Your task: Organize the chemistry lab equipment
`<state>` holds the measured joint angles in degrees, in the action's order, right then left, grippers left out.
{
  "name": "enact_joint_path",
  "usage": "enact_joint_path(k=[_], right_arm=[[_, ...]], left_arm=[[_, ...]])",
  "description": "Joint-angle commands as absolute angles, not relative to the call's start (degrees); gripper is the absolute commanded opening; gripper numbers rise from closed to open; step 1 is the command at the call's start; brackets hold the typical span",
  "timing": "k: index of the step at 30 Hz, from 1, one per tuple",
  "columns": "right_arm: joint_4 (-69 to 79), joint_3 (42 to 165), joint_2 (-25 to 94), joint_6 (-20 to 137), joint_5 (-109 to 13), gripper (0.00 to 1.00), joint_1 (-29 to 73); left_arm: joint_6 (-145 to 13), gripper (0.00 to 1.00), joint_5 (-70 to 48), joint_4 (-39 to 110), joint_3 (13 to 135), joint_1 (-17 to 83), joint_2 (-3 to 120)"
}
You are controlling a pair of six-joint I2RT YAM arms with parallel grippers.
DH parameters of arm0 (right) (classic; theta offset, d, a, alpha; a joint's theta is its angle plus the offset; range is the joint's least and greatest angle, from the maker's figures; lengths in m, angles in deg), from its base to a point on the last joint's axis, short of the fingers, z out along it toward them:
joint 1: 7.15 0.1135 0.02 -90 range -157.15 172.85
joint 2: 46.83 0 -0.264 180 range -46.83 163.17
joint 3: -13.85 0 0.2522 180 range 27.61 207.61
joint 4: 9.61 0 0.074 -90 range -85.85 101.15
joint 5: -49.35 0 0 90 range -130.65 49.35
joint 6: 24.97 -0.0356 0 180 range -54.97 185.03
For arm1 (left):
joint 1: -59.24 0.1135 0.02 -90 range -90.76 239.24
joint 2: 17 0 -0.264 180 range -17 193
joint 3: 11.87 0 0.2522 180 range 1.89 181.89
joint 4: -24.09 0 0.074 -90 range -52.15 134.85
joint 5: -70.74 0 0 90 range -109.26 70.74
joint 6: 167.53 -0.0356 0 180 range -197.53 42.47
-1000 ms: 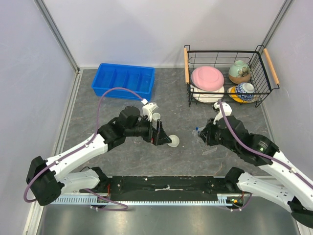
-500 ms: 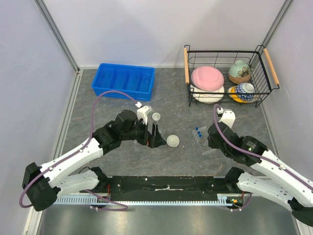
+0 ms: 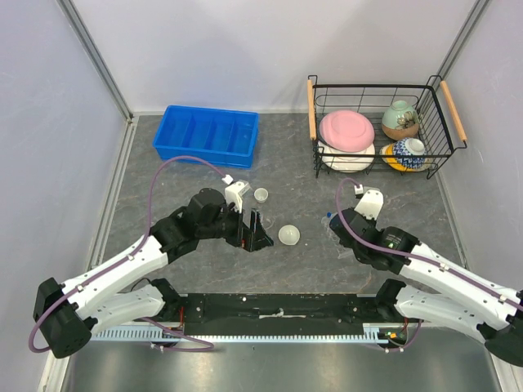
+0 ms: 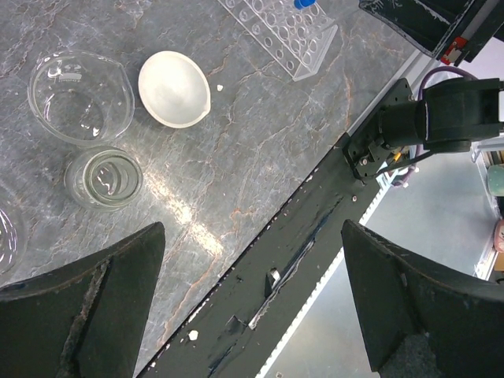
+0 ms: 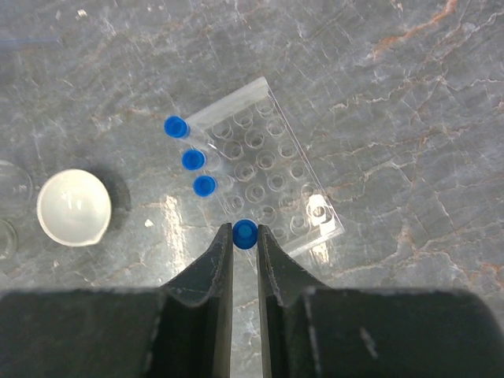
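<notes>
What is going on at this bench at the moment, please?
The right gripper is shut on a blue-capped tube at the edge of the clear rack, beside three more tubes. Whether it is putting the tube in or taking it out is unclear. The left gripper is open and holds nothing, near a white dish and two glass beakers.

The white-and-black left arm (image 3: 122, 265) reaches from its base at seven o'clock of the top view towards the centre. Its black two-finger left gripper (image 4: 252, 235) points towards four o'clock and tilts downward, jaws spread wide with nothing between them. The white-and-black right arm (image 3: 445, 269) runs from five o'clock inward towards ten o'clock with its wrist bent down, and its black right gripper (image 5: 245, 230) is pinched narrowly on the blue cap of a small clear tube (image 5: 245, 235).
</notes>
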<state>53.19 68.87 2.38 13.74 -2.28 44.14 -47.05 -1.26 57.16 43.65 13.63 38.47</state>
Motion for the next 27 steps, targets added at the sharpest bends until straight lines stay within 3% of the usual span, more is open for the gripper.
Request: enact_joint_path(k=[1,27], right_arm=[[46.1,68.6,3.2,14.0,1.9,0.0,44.5],[44.4,67.4,7.5,14.7,2.0,0.0,44.6]], left_arm=[[-48.6,1.0,-2.1,56.3,43.1,13.8,37.4],[-49.1,1.0,-2.7,56.8,43.2,13.7,37.8]])
